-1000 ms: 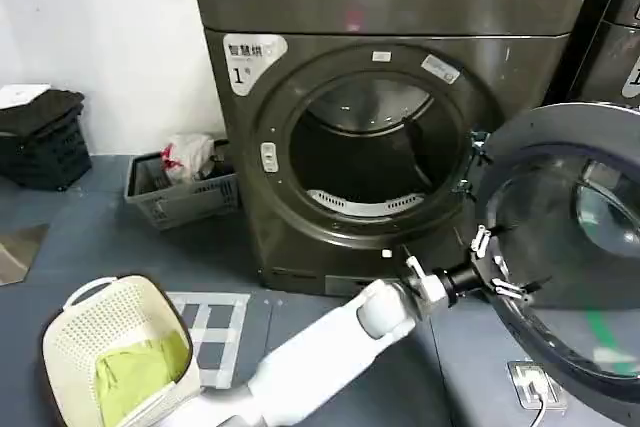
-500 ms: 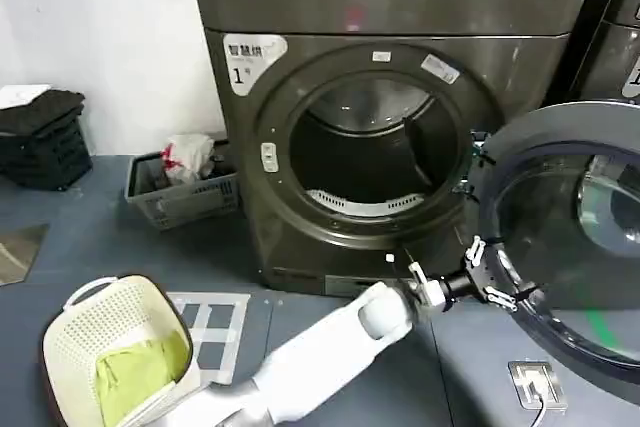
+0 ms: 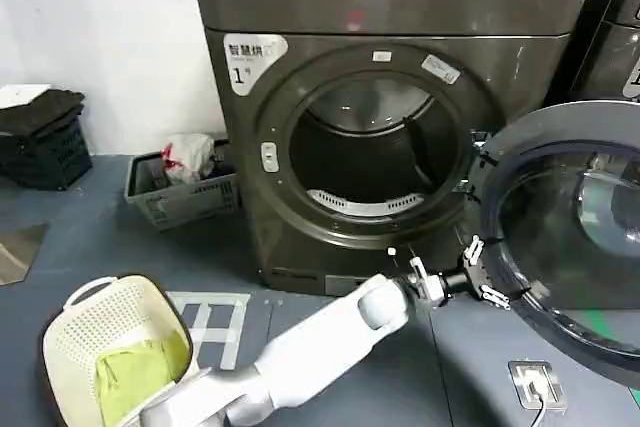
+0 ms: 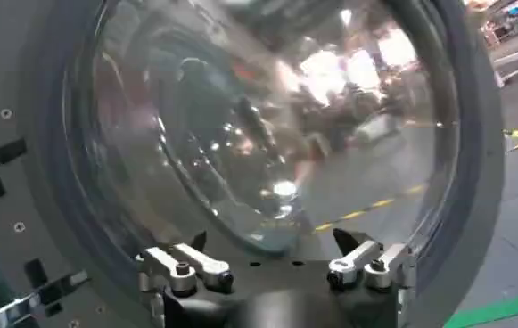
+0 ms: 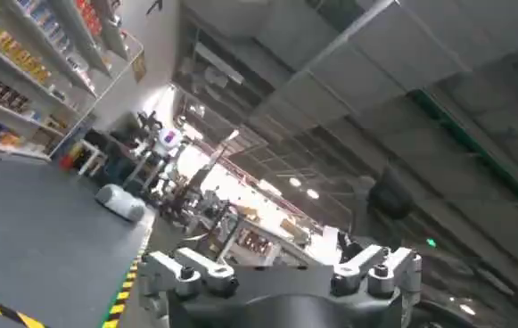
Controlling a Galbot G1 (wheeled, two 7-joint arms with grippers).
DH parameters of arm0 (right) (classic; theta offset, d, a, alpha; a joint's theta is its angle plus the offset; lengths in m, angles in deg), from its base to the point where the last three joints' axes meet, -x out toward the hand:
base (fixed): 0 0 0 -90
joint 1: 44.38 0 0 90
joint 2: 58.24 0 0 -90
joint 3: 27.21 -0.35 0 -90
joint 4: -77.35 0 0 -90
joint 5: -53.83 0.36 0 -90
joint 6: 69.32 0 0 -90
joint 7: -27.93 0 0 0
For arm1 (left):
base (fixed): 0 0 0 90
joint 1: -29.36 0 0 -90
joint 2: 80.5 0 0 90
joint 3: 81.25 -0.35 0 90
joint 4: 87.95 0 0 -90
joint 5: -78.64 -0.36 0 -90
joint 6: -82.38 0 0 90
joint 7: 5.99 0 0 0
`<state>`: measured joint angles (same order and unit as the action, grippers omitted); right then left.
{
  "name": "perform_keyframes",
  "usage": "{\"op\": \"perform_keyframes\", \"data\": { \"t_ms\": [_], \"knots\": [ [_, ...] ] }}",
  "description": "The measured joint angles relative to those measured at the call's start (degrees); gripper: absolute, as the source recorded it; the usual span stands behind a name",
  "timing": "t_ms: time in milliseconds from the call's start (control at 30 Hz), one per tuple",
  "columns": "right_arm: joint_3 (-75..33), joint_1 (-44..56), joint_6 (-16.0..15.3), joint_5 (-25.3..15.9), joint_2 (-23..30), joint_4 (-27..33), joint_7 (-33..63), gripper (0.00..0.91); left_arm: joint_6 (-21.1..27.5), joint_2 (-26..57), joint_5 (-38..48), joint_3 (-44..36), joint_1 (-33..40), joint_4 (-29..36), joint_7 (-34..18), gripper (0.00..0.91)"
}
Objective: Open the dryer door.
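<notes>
Dryer door point(image 3: 565, 237) was seen swung wide to right of drum opening point(image 3: 365, 152), inner face toward left gripper point(image 3: 478, 279). Fingers point(image 4: 187, 267) were spread, pointed at lower rim, gripping nothing. Right gripper point(image 5: 281, 272) was aimed at ceiling, fingers apart, idle.

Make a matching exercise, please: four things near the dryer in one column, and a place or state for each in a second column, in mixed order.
Things:
1. dryer door
2. left gripper
3. white laundry basket
4. grey crate

Places or states:
A. on the floor, holds green cloth
B. swung wide open
C. at the door's inner rim, fingers apart
D. against the wall, beside the dryer

Pairs: 1-B, 2-C, 3-A, 4-D
</notes>
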<state>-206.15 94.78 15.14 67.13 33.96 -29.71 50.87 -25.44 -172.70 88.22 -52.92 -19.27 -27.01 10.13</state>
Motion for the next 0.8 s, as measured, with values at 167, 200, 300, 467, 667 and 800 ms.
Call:
{"op": "perform_keyframes", "data": {
  "t_ms": [167,200,300,467,667,800],
  "knots": [
    [0.0,0.1,0.0,0.0,0.0,-0.4,-0.1,0.907,0.0,0.0,1.5,-0.1,1.4,0.6,0.4,0.907],
    [0.0,0.1,0.0,0.0,0.0,-0.5,-0.1,0.907,0.0,0.0,1.7,-0.1,1.6,0.6,0.6,0.907],
    [0.0,0.1,0.0,0.0,0.0,-0.5,-0.2,0.907,-0.4,0.0,2.7,-0.2,2.3,0.6,1.6,0.907],
    [0.2,0.1,0.0,0.0,0.0,-1.1,-0.4,0.907,-1.4,0.0,4.5,-0.9,3.5,0.6,4.3,0.907],
    [0.7,0.1,0.0,-0.1,0.0,-2.1,-0.4,0.907,-0.8,0.0,5.8,-0.9,5.3,1.3,6.5,0.907],
    [0.9,0.0,0.2,-0.3,0.0,-2.3,-0.4,0.907,-0.4,0.0,7.3,-1.7,7.5,1.5,7.4,0.907]
  ]
}}
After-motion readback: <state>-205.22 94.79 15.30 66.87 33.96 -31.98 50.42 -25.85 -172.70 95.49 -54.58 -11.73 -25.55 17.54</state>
